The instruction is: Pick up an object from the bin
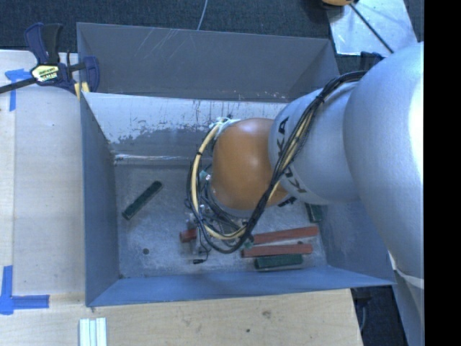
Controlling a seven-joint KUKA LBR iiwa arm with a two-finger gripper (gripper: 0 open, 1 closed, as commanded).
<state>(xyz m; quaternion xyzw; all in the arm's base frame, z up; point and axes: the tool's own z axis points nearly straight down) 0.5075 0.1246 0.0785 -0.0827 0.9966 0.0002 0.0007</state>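
**Gripper at the bin floor.** The gripper (197, 246) was low over the floor of the bin (101, 193), near the middle of the front wall. It sat beneath the wrist's orange cover (241, 166) and its looped cables (198, 186). Whether it was spread or pressed together could not be told, since the cover and cables hid most of it.

A small reddish-brown piece (189, 235) lay right at the gripper, possibly touching it. Whether it was gripped could not be judged from this angle.

To the right of the gripper in the view lay 2 reddish-brown bars (282, 235), side by side and roughly parallel. A dark green block (279, 263) lay just in front of them by the front wall. A dark green bar (142, 200) lay tilted, well apart on the left of the floor.

**Progress, as a judgement.** The approach appeared made, with the gripper down among the things. Nothing was seen lifted clear, so any grasp remained to be confirmed. The lift out of the bin was left to do.
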